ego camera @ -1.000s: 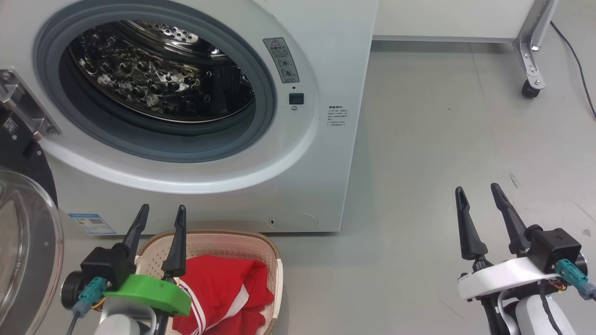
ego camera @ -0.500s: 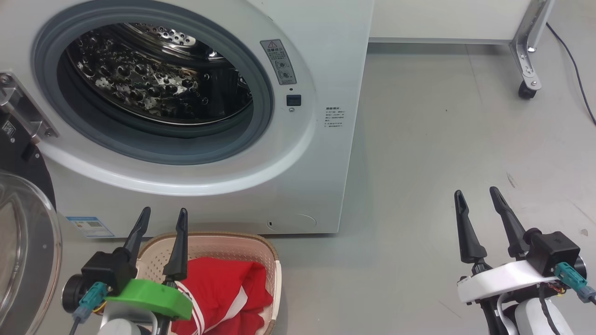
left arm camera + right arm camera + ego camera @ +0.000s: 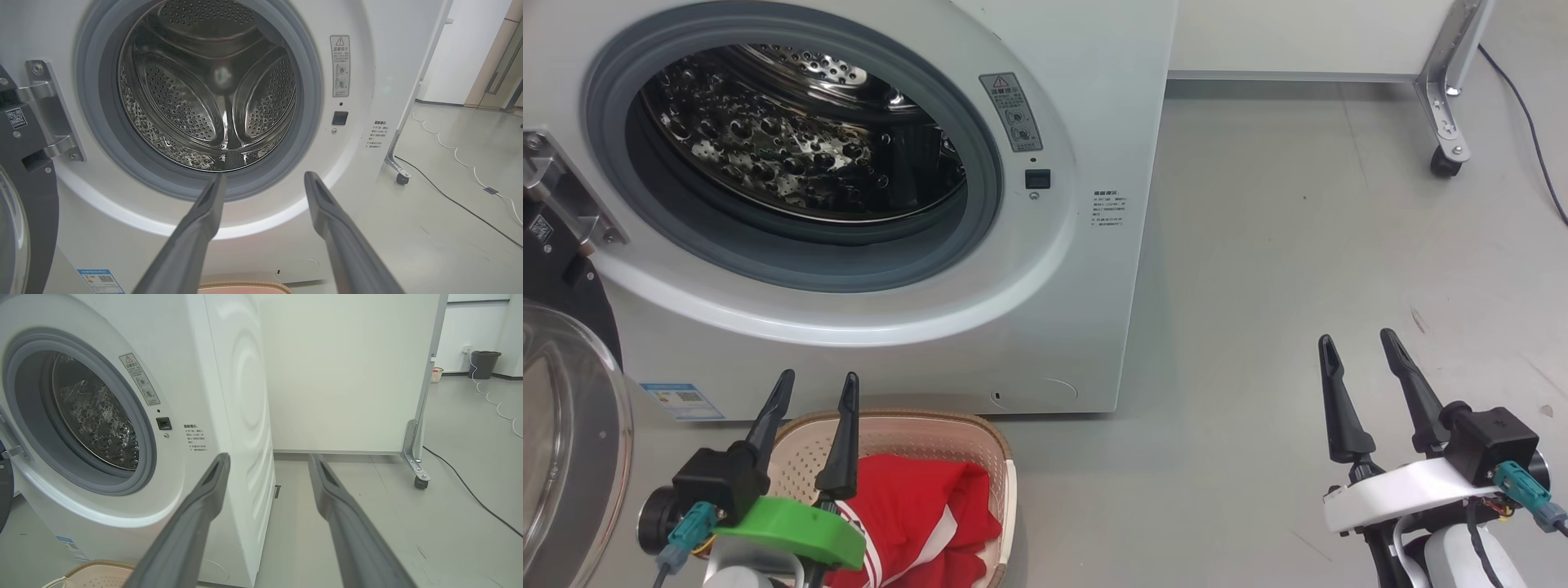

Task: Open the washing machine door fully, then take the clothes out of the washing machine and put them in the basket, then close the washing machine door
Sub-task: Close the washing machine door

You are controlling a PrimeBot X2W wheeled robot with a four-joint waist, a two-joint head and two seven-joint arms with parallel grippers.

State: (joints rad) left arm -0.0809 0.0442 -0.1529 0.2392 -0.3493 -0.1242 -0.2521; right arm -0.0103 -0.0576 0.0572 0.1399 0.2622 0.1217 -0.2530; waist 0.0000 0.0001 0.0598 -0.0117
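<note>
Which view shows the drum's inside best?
Left wrist view: it faces straight into the drum, back wall included. Head view catches its lower wall from above; right wrist view gives a slanted sliver.

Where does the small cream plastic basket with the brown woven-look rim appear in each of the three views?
Head view: the cream plastic basket is at the bottom edge, left of centre.
Left wrist view: a strip of its rim is at the middle of the bottom edge.
Right wrist view: its rim is in the bottom left corner.
Shared landmark: the grey rectangular warning label with a triangle sign.
</note>
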